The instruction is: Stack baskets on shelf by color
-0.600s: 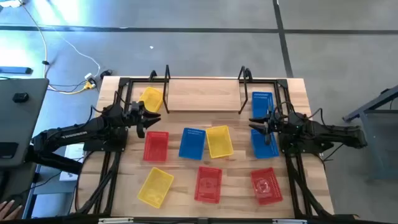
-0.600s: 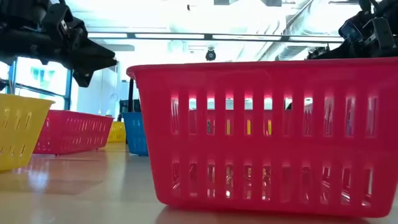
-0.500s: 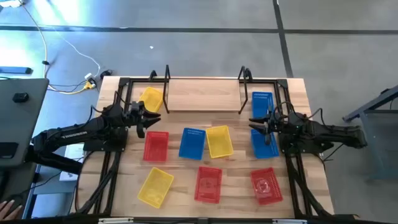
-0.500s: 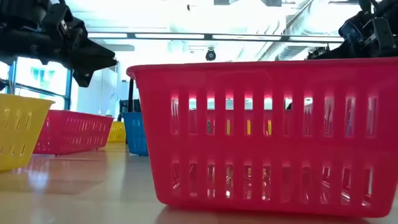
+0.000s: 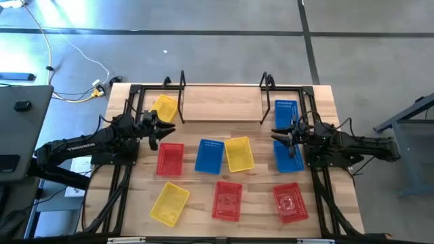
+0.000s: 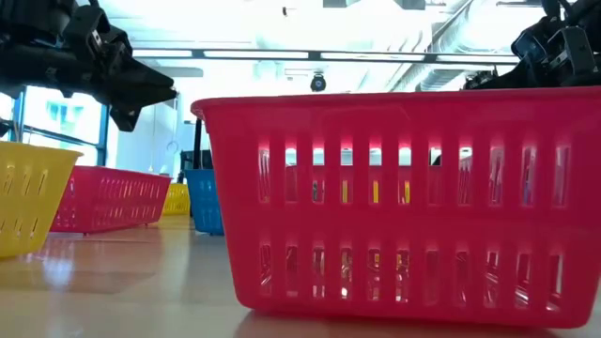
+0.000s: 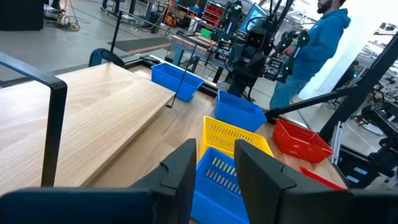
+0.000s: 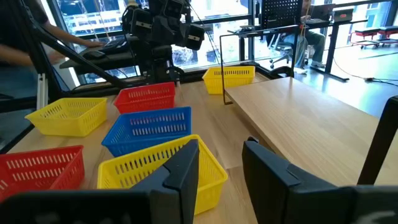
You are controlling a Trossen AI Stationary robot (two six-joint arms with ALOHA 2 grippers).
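Note:
Nine baskets lie on the table in the high view. A yellow basket (image 5: 165, 107) sits left of the shelf (image 5: 222, 103) and a blue basket (image 5: 286, 112) right of it. A red basket (image 5: 169, 158), a blue one (image 5: 209, 155) and a yellow one (image 5: 239, 154) form a middle row, with another blue basket (image 5: 288, 154) at the right. Nearer me lie a yellow basket (image 5: 169, 202) and two red ones (image 5: 227, 200) (image 5: 289, 202). My left gripper (image 5: 163, 130) (image 7: 214, 171) hovers open between the yellow and red baskets. My right gripper (image 5: 278, 139) (image 8: 224, 165) hovers open by the right blue baskets.
The shelf's black wire posts (image 5: 182, 85) (image 5: 266, 87) stand at its ends. Black arm frames (image 5: 125, 169) run along both table sides. A person in a teal top (image 7: 317, 43) stands beyond the table. The low view is filled by a near red basket (image 6: 404, 202).

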